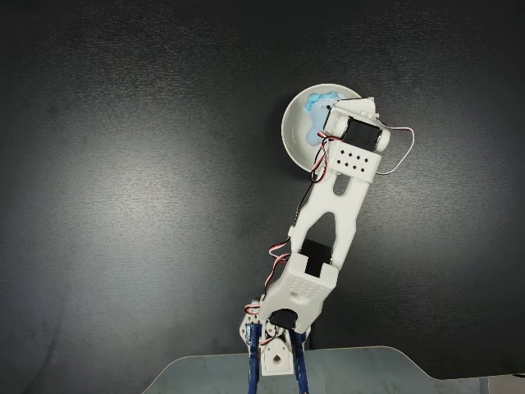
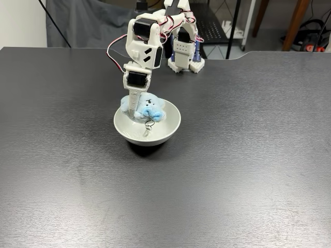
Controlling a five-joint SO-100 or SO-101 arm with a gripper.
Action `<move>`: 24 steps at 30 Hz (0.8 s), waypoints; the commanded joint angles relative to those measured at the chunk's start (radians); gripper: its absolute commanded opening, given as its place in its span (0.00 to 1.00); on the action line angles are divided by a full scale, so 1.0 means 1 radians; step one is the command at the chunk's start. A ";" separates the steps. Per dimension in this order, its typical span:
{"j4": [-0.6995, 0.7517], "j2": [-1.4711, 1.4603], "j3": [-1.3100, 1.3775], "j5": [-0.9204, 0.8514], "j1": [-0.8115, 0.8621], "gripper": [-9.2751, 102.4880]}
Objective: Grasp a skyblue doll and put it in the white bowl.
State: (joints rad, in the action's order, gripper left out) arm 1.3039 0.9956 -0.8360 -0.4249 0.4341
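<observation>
The white bowl (image 2: 164, 132) stands mid-table, and the skyblue doll (image 2: 150, 107) is held head-down at its back, level with the rim. A small metal ring (image 2: 149, 125) hangs from the doll into the bowl. My gripper (image 2: 138, 109) comes down from above and is shut on the doll's left side; one white finger (image 2: 135, 99) shows in front of it, the other is hidden behind the plush. In a fixed view from above, the wrist covers the right half of the bowl (image 1: 289, 131), and blue fluff of the doll (image 1: 314, 106) shows beside it.
The dark table (image 2: 232, 170) spreads wide on all sides of the bowl. The arm's base (image 2: 183, 57) stands at the far edge. Behind the table are cables, chair legs and a grey cloth.
</observation>
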 commanded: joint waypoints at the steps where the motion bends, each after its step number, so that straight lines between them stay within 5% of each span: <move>1: 0.002 0.034 0.060 -0.005 0.005 0.33; 8: 0.002 0.034 0.060 -0.003 0.012 0.60; 24: -0.006 0.235 0.267 0.011 0.002 0.61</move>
State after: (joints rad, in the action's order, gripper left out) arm 1.3039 1.0216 -0.7363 -0.4249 0.4387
